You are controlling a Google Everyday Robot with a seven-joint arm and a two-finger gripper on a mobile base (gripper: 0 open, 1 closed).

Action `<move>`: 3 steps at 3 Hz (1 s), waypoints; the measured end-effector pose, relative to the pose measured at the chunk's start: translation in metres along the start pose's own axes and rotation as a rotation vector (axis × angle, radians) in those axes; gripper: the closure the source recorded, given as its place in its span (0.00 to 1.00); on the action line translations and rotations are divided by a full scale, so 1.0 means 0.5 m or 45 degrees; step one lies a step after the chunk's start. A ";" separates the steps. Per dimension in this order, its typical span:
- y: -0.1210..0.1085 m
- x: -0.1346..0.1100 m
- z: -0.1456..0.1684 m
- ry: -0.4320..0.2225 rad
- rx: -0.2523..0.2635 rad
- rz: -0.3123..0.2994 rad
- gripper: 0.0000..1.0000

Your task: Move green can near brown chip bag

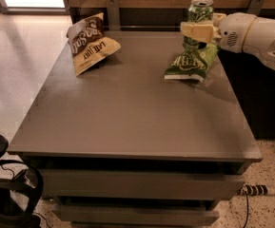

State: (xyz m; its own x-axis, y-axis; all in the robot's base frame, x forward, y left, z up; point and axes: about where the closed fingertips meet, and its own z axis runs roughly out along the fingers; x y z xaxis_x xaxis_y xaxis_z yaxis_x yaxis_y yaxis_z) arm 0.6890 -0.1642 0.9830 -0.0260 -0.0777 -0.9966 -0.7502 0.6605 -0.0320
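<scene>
The near half of the table (127,127) is bare, and its front edge runs across the lower part of the frame. The left edge has open floor beyond it. At the middle right lies the green bag (191,63), and at the upper left the brown bag (90,44), well apart from it.

At the top right the gripper (197,30) has its fingers closed around the can (200,11). The can is upright and seems to hang just above the green bag.

I judge the step in hand to be the carry to the left. The can should travel vertical and high enough to pass the green bag. It can then come down on the bare surface just right of the brown bag, not on it. The far edge and the wooden wall are close behind, so the path is safer a little toward the front.
</scene>
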 end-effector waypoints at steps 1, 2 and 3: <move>-0.003 -0.044 0.077 0.021 0.013 -0.016 1.00; 0.021 -0.050 0.181 0.038 0.003 0.009 1.00; 0.023 -0.038 0.270 0.039 0.013 0.021 1.00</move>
State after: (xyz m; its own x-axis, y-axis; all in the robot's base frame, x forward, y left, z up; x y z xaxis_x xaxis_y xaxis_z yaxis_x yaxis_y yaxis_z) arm 0.7702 -0.0542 0.9911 -0.0586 -0.0890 -0.9943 -0.7425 0.6696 -0.0161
